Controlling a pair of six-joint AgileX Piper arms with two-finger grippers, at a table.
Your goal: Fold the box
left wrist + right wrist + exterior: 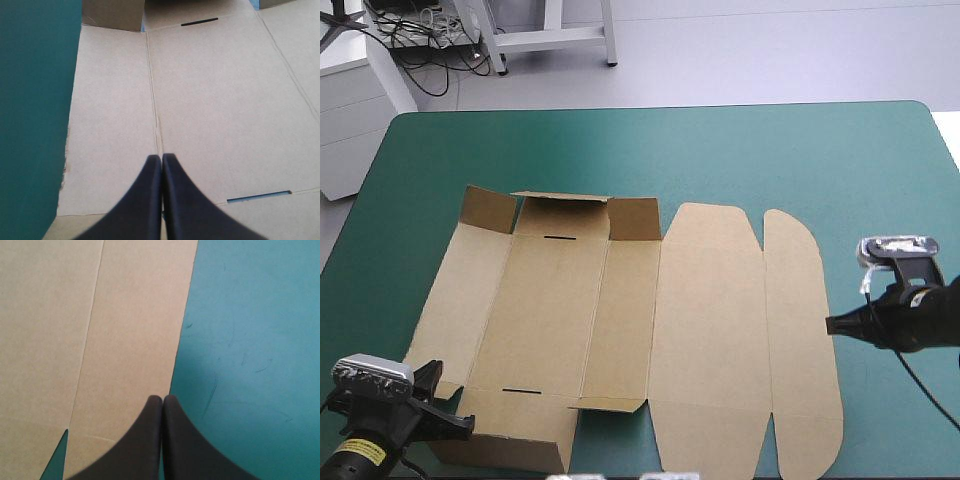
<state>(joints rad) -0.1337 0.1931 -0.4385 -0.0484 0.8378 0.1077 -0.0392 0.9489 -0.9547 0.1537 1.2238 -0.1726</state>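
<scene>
The brown box (620, 320) lies as a cut sheet, mostly flat on the teal-green cover. Its far flaps (560, 213) stand raised, and a near wall (510, 440) is up at the front left. My left gripper (465, 425) is shut at the box's near-left corner. In the left wrist view it (161, 160) points along a crease of the box (210, 100), holding nothing. My right gripper (830, 325) is shut, its tip at the right edge of the rounded lid flap (800, 320). Its own view shows it (162, 399) right over the box edge (75, 340).
Teal-green cover (720, 150) stretches from the box's far flaps to the table's far edge, and a strip (890, 200) shows right of the lid flap. The box's near edge lies close to the table's front edge. Thin slots (560, 239) cut the middle panel.
</scene>
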